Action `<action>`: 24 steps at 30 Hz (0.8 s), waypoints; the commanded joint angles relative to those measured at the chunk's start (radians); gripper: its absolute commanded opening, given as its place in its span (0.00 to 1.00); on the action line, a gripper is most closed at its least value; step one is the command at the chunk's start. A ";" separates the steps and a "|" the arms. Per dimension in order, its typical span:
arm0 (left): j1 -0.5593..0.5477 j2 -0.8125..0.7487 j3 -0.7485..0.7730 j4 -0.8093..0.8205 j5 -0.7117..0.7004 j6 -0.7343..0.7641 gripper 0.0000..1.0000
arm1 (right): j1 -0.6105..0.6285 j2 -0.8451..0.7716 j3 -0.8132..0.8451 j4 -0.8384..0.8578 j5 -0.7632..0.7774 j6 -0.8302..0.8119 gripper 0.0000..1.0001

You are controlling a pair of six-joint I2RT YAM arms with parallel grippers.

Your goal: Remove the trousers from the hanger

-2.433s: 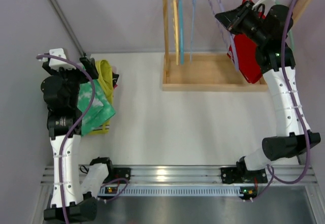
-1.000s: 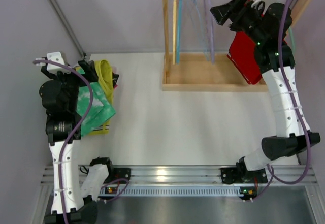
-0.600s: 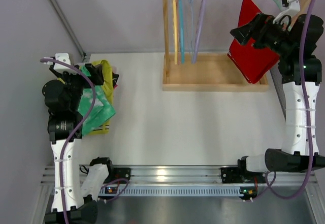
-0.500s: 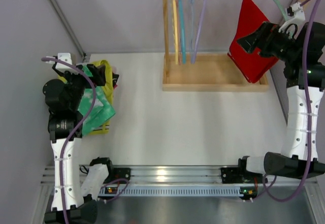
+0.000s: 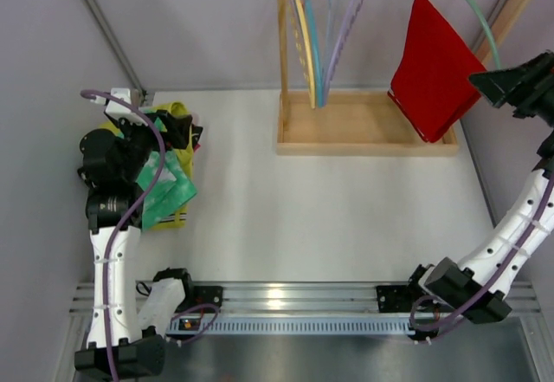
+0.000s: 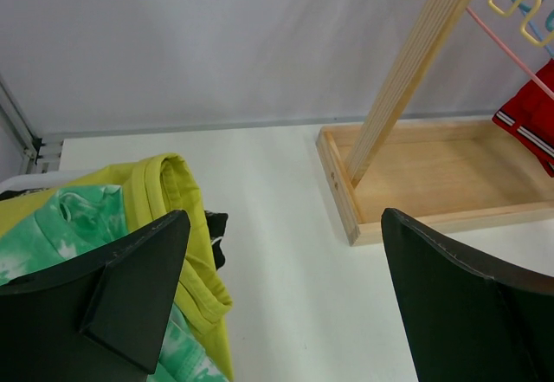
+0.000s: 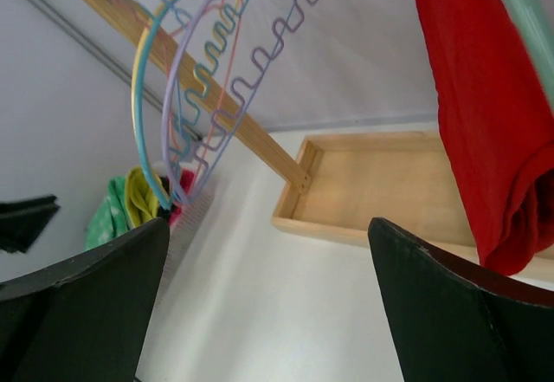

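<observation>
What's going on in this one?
Two arms are taking trousers off hangers on a wooden rack. The yellow trousers and green trousers already lie piled on the left of the table, with the left gripper open high above them, holding nothing. The red trousers hang on a pale green hanger at the rack's right end; the right gripper is open beside them, not gripping. The empty hangers hang at the rack's left end.
</observation>
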 commanded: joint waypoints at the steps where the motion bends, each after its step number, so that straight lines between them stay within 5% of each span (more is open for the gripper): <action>1: -0.003 0.000 -0.009 0.026 0.033 -0.021 0.99 | -0.141 0.052 0.018 0.264 -0.197 0.241 0.99; 5: -0.008 -0.002 -0.012 0.027 0.027 -0.022 0.99 | -0.238 0.112 0.002 0.466 -0.202 0.378 1.00; 11: -0.014 -0.009 -0.022 0.026 0.013 -0.024 0.99 | -0.239 0.211 0.080 0.402 -0.051 0.277 1.00; 24: -0.013 -0.014 -0.045 0.027 -0.067 -0.059 0.99 | -0.003 0.348 0.143 0.325 0.152 0.149 0.99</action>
